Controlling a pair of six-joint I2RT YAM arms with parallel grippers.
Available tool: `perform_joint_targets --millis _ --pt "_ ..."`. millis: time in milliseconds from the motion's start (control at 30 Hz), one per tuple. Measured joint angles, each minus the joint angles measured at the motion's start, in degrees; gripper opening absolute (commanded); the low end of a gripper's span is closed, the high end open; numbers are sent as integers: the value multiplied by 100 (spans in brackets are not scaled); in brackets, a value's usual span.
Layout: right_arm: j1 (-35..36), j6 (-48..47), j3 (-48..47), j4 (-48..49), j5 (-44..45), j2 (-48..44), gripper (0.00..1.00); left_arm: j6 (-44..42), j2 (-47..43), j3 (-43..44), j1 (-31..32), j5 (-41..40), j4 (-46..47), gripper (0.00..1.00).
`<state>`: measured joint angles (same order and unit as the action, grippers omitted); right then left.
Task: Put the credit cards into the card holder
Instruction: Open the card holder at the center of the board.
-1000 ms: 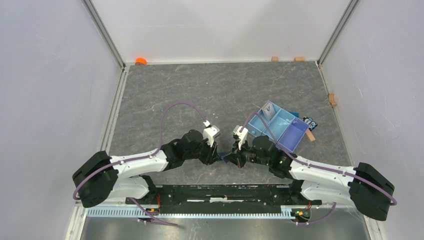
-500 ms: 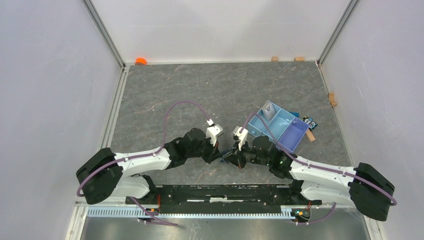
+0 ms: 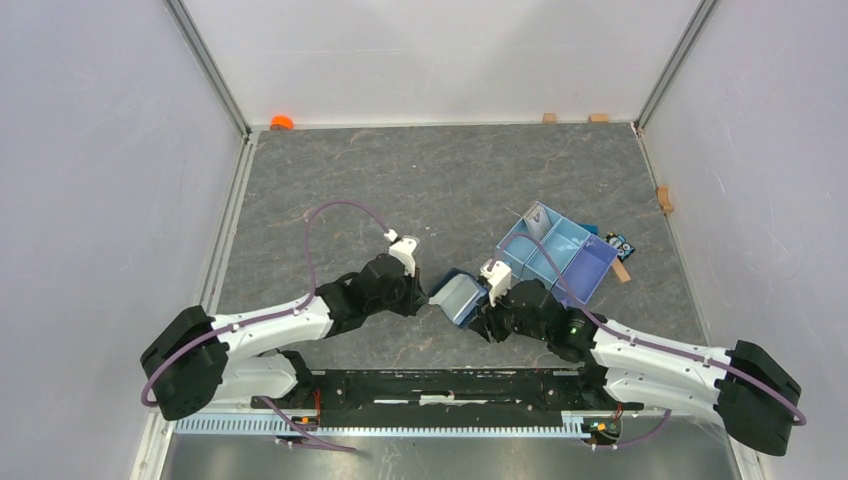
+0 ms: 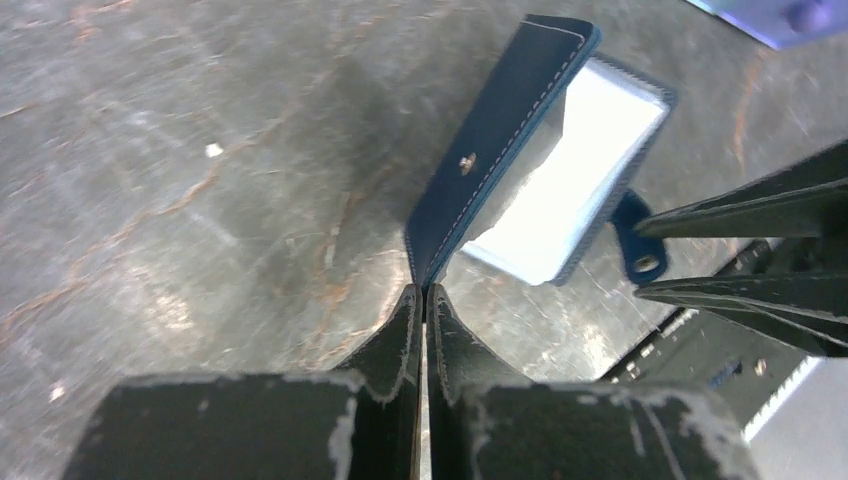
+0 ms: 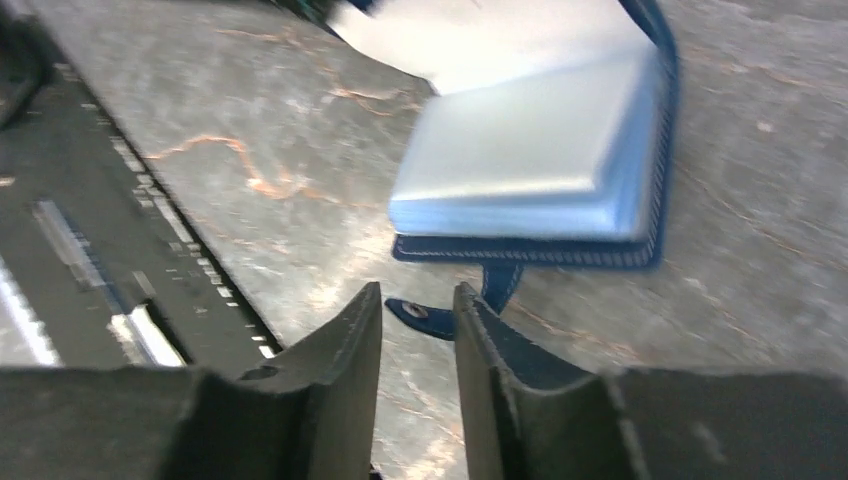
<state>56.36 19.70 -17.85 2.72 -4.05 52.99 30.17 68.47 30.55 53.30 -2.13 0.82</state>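
Card holder point(image 3: 458, 296): sits open on table point(image 3: 400, 190), near the front edge, between the 2 grippers.
- Handling (judgement): light, soft, floppy. Navy cover bends, so likely to flop shut if released. Pale-blue pocket stack looks slick and thin-walled. Best hold on the stitched cover edge or the snap strap, never on the pockets.
- Orientation: roughly square, so no strong long axis. Sits diagonal to the table edges in the top view. Pocket stack lies flat, face up; 1 cover flap point(image 4: 500, 140) stands raised, nearly edge-on to the left wrist camera. Snap strap point(image 5: 425, 312) points toward the right gripper.
- Left gripper point(image 4: 422, 295): fingers pressed together on the lower edge of the raised flap, holding it up.
- Right gripper point(image 5: 418, 295): fingers a narrow gap apart, nothing pinched as far as visible; strap tab just ahead of the tips.
- Tray point(image 3: 585, 268) beyond the right arm, apart from the holder; 1 pale leaning piece point(image 3: 537, 220) in its far compartment, possibly among the credit cards, too small to confirm.
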Motion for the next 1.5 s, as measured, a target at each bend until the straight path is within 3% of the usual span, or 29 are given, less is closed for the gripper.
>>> perform_joint_targets --millis 267,467,667,833,900,1100,1500 --pt "0 562 -173 -1025 1228 -129 57 584 -11 -46 -896 -9 -437 2" --pt "0 1084 -442 -1003 1462 -232 65 778 -4 -208 -1119 328 -557 2" --pt "2 1296 -671 -317 1167 151 51 872 -55 -400 -1123 529 -533 2" --pt "28 1246 -1333 61 863 979 50 946 -197 -466 -1121 577 -533 2" --pt "66 1235 -1502 184 800 1141 51 949 -293 -470 -1121 577 -533 2" --pt "262 1233 -2199 348 1010 1882 67 949 -621 -540 -1121 575 -505 2" --pt "330 1335 -2586 284 1397 3154 67 949 -866 -616 -1121 573 -511 2"
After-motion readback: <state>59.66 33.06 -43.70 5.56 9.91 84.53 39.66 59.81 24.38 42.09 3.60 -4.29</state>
